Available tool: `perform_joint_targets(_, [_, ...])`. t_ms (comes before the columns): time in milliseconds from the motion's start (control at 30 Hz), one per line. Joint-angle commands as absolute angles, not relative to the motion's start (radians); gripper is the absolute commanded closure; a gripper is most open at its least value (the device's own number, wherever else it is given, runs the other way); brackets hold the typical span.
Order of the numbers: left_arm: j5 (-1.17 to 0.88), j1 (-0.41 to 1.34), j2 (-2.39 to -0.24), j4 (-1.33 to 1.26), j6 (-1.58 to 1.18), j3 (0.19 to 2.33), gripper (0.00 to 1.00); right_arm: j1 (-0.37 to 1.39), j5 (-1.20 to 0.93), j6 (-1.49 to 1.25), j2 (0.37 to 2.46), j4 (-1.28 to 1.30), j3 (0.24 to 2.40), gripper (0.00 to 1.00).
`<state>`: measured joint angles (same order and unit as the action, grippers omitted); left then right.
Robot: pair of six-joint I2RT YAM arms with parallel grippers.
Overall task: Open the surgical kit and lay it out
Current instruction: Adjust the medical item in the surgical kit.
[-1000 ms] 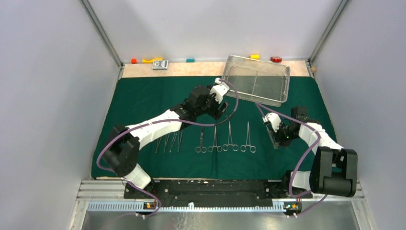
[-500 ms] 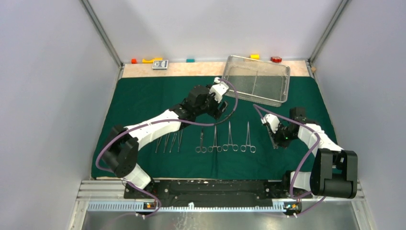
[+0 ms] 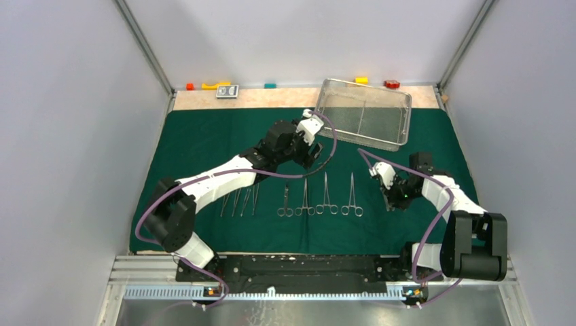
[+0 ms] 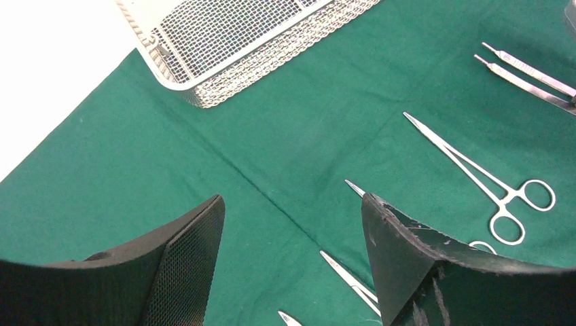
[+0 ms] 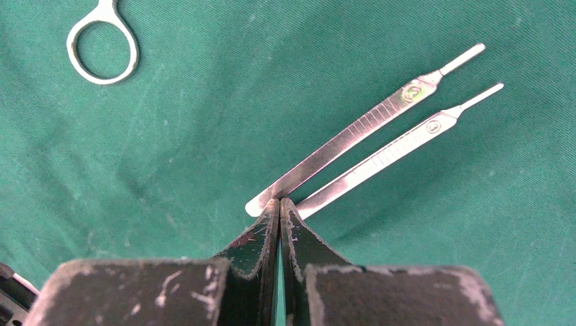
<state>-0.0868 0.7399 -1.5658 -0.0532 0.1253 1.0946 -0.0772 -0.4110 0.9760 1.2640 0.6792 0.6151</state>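
The dark green cloth (image 3: 224, 136) lies spread flat over the table. The silver wire-mesh tray (image 3: 408, 119) stands at its back right and looks empty; its corner shows in the left wrist view (image 4: 204, 88). Several ring-handled clamps (image 3: 319, 200) and tweezers (image 3: 239, 202) lie in a row near the front. My left gripper (image 4: 292, 199) is open and empty, above the cloth beyond the clamp tips (image 3: 314, 159). My right gripper (image 5: 279, 202) is shut, its tips touching the near ends of two flat steel handles (image 5: 367, 136) that lie side by side, right of the clamps (image 3: 389, 202).
Small coloured blocks (image 3: 216, 85) and a small grey device (image 3: 227, 91) sit on the bare wooden strip behind the cloth. Grey walls close in both sides. A ring-handled clamp (image 4: 489, 183) lies right of my left fingers.
My right gripper has shifted slightly to the left along the cloth by the two steel handles. The left arm has barely moved.
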Motion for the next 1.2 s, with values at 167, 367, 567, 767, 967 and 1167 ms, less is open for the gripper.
perform_joint_targets(167, [-0.098,0.735,-1.507,-0.1,0.115,1.084,0.21,-0.057,-0.406,0.982,1.244,0.712,0.597,1.0])
perform_joint_targets(367, [-0.095,0.73,-1.5,-0.101,0.116,1.079,0.21,-0.057,-0.387,0.943,1.235,0.685,0.613,1.0])
perform_joint_targets(567, [-0.094,0.729,-1.49,-0.101,0.118,1.077,0.21,-0.057,-0.389,0.855,1.235,0.634,0.664,1.0])
perform_joint_targets(767, [-0.094,0.726,-1.482,-0.103,0.121,1.071,0.2,-0.057,-0.418,0.762,1.262,0.576,0.709,1.0])
perform_joint_targets(967, [-0.097,0.724,-1.478,-0.103,0.121,1.071,0.2,-0.057,-0.389,0.666,1.292,0.471,0.728,1.0])
perform_joint_targets(1167, [-0.093,0.723,-1.483,-0.107,0.122,1.071,0.2,-0.057,-0.369,0.614,1.324,0.403,0.743,1.0])
